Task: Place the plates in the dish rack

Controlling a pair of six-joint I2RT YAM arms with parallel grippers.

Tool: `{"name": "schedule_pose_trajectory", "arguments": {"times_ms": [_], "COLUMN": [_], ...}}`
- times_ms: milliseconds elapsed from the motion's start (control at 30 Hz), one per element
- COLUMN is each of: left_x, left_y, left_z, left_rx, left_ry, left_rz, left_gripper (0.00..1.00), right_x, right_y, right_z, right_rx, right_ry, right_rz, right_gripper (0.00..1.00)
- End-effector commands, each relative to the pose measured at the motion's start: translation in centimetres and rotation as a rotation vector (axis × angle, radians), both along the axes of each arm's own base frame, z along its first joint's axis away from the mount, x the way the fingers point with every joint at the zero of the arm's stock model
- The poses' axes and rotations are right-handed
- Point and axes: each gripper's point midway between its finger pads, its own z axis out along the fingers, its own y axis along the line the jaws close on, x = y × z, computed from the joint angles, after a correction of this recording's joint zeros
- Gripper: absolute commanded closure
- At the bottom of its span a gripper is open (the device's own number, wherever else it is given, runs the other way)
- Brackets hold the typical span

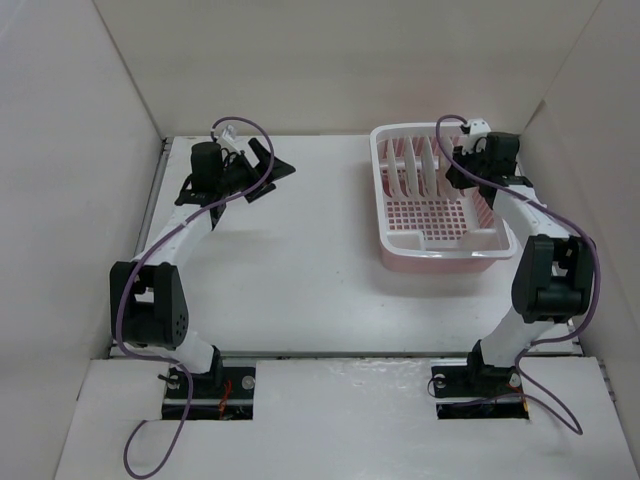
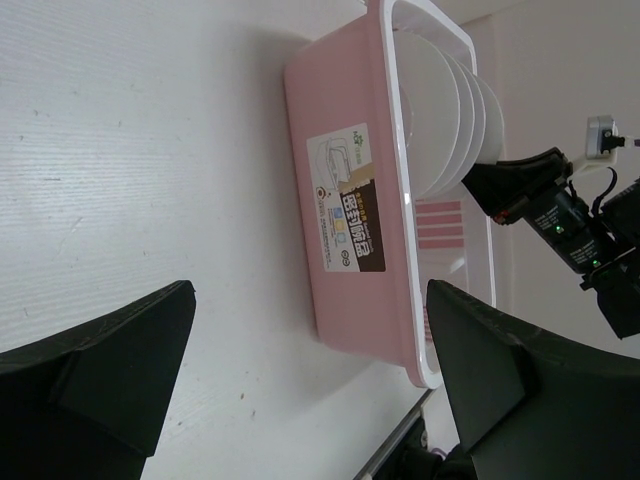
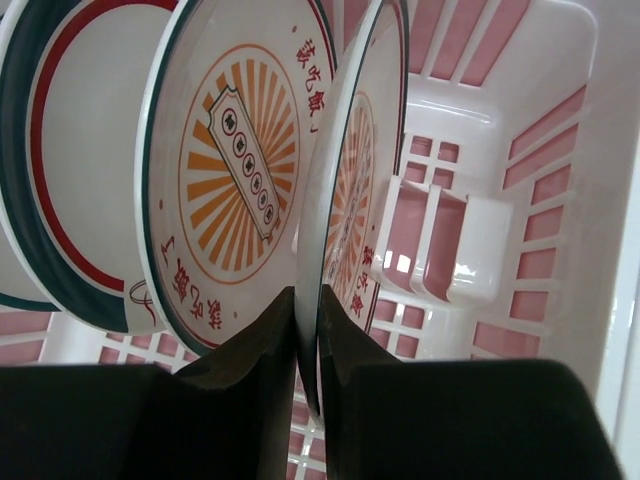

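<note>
The pink dish rack [image 1: 445,262] stands at the back right of the table, with several white plates [image 1: 415,170] upright in its slots. In the right wrist view, my right gripper [image 3: 307,300] pinches the upper rim of an orange-sunburst plate [image 3: 345,150], seen edge-on and standing in the rack [image 3: 540,200]. Beside it stand a second sunburst plate [image 3: 240,160] and a plate with a green and red rim [image 3: 70,170]. My left gripper [image 1: 262,165] hovers open at the back left with nothing in it. Its view looks across at the rack [image 2: 340,120] and the plates [image 2: 455,120].
White walls close in the table at the back and both sides. The rack's empty plate slots sit just right of the held plate. My right arm [image 2: 560,210] shows beyond the rack in the left wrist view.
</note>
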Motion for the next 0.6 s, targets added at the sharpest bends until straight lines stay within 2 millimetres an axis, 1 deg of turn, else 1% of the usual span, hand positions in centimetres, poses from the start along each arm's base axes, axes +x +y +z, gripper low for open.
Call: {"name": "schedule_pose_trajectory", "arguments": {"times_ms": [0,33,67,100,133,300,333,433,467,500,533,567], "left_x": [0.15,0.14,0.14,0.14,0.14,0.14,0.26,0.26,0.26,0.26,0.26,0.37], "left_y": [-0.32,-0.33,-0.33,-0.33,-0.33,-0.33,-0.34,-0.34,-0.34,-0.34,-0.34,-0.35], "left_z": [1.01,1.01,1.01,1.01,1.01,1.01,0.63,0.63,0.63,0.63,0.63,0.25], "left_rx": [-0.009,-0.009,-0.009,-0.009,-0.009,-0.009,-0.009,-0.009,-0.009,-0.009,-0.009,-0.008], "left_ry": [-0.057,-0.057,-0.057,-0.057,-0.057,-0.057,-0.048,-0.048,-0.048,-0.048,-0.048,-0.039], "left_rz": [-0.031,-0.031,-0.031,-0.031,-0.031,-0.031,-0.031,-0.031,-0.031,-0.031,-0.031,-0.031], "left_gripper": [0.00,0.00,0.00,0.00,0.00,0.00,0.00,0.00,0.00,0.00,0.00,0.00], "right_x": [1.96,1.97,1.97,2.09,2.19,2.40,2.40,2.40,2.38,2.38,2.38,2.38], "right_y": [-0.13,-0.13,-0.13,0.02,0.02,0.16,0.16,0.16,0.63,0.63,0.63,0.63], "right_z": [3.46,3.46,3.46,3.89,3.38,3.35,3.35,3.35,3.35,3.35,3.35,3.35], "right_rx": [-0.013,-0.013,-0.013,-0.009,-0.008,-0.004,-0.004,-0.004,-0.003,-0.003,-0.003,-0.003], "right_ry": [-0.104,-0.104,-0.104,-0.113,-0.102,-0.102,-0.102,-0.102,-0.102,-0.102,-0.102,-0.102], "right_rz": [-0.011,-0.011,-0.011,-0.003,-0.003,0.005,0.005,0.005,0.014,0.014,0.014,0.014], "right_gripper": [0.80,0.80,0.77,0.73,0.73,0.72,0.72,0.72,0.71,0.71,0.69,0.64]}}
